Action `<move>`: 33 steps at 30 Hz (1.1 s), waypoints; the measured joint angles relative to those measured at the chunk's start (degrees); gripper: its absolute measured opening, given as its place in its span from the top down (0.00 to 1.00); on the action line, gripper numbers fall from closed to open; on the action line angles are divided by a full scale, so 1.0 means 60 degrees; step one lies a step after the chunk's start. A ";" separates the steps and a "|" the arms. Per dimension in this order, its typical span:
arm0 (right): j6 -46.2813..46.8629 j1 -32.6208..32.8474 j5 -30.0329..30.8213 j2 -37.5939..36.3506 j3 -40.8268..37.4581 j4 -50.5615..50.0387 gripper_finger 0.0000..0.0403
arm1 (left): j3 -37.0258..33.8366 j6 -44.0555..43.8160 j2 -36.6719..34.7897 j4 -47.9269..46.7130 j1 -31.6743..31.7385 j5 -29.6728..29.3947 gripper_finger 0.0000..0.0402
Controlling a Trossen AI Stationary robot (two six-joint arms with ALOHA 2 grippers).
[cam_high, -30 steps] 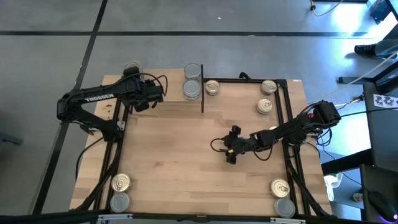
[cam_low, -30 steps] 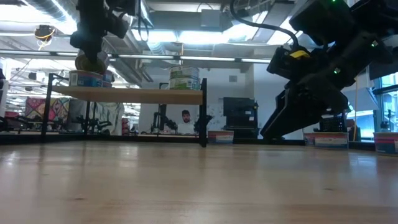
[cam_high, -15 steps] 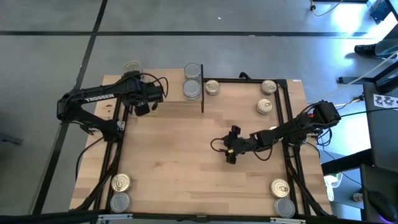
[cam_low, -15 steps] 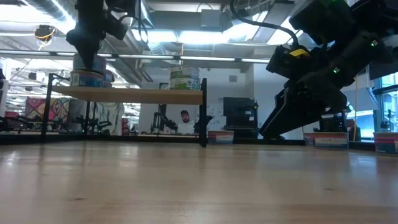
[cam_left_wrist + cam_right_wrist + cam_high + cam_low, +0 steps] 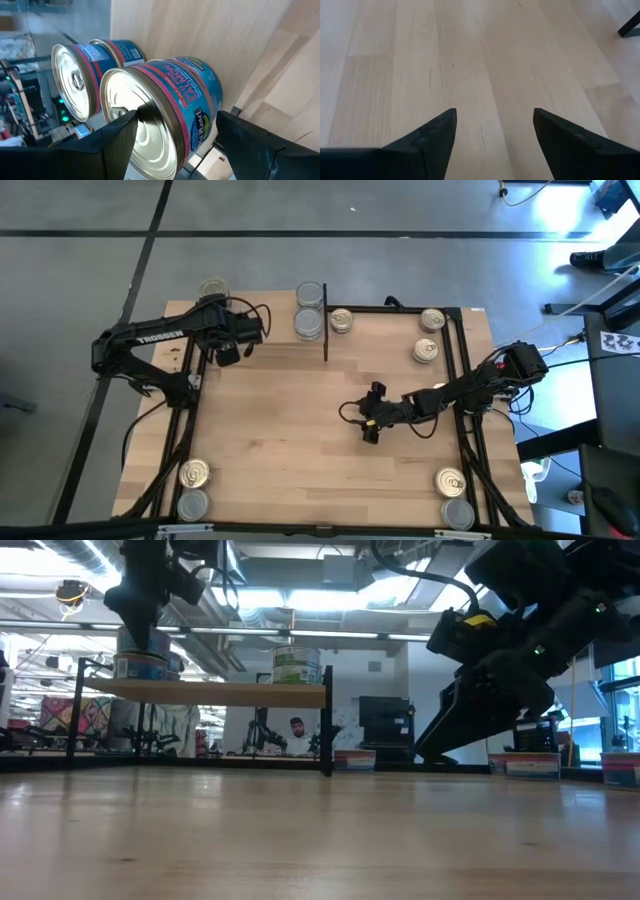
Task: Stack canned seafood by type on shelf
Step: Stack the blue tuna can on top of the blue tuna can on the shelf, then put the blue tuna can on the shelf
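The worktop [image 5: 290, 430] carries the shelf [image 5: 260, 345] toward 11 o'clock. The left hand [image 5: 175, 145] hovers at the shelf's left end, fingers spread on either side of a blue-labelled tin [image 5: 170, 105], released. The right hand [image 5: 492, 135] hangs spread and empty over bare worktop just right of its middle. Other tins [image 5: 312, 310] sit on the shelf's right end.

floor [image 5: 420, 265]: grey, smooth, crossed by dark seam lines around the table
ceiling [image 5: 330, 580]: open, with ducts and long bright light strips
far room: desks with a dark monitor [image 5: 383, 720] beyond the table's far edge
person [image 5: 296, 734]: seated far back, behind the table's far edge
left side of room: colourful mural [image 5: 62, 712] low on a wall
right side of room: bright window [image 5: 625, 705]
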 joint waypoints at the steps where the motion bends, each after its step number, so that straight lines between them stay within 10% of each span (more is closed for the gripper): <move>1: 0.0001 -0.0002 -0.0067 0.0000 0.0000 0.0002 0.34 | 0.0000 0.0180 0.0000 0.0000 0.0000 -0.0014 0.33; 18: -0.0058 -0.0002 -0.0324 0.0000 0.0000 0.0174 0.34 | 0.0060 0.2156 0.0003 -0.0007 -0.0025 -0.0545 0.33; 33: -0.0146 -0.0004 -0.0323 0.0000 0.0000 0.0170 0.34 | 0.2233 -0.0708 0.0000 0.1737 -0.2088 0.2643 0.33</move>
